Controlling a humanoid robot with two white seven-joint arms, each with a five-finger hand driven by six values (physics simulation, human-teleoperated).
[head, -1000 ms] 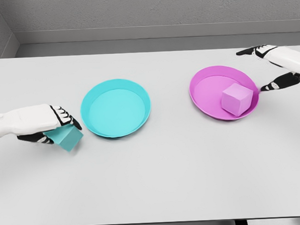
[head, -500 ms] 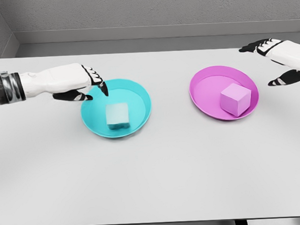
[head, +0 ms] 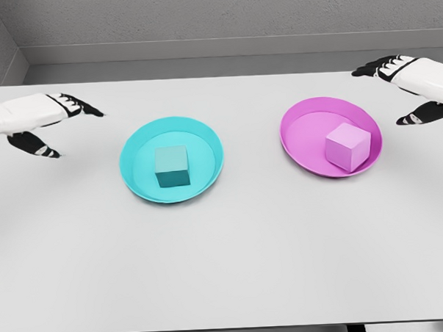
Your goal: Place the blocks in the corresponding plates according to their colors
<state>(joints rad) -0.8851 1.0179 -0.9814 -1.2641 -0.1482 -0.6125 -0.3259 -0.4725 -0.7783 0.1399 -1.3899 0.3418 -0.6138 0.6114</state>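
Note:
A cyan block (head: 172, 167) rests inside the cyan plate (head: 136, 144) left of the table's middle. In the magenta plate (head: 299, 127) on the right lies a pink block (head: 348, 146), toward the plate's right side. My left hand (head: 58, 122) hovers open at the far left, well clear of the cyan plate, fingers spread and holding nothing. My right hand (head: 398, 88) is open too, at the far right edge beyond the magenta plate, thumb and fingers apart.
The white table (head: 233, 261) runs wide toward the near edge. A grey wall stands behind the table's far edge.
The left hand carried the cyan block from the table's left into the cyan plate, let it go, and drew back to the left. The right hand barely moved.

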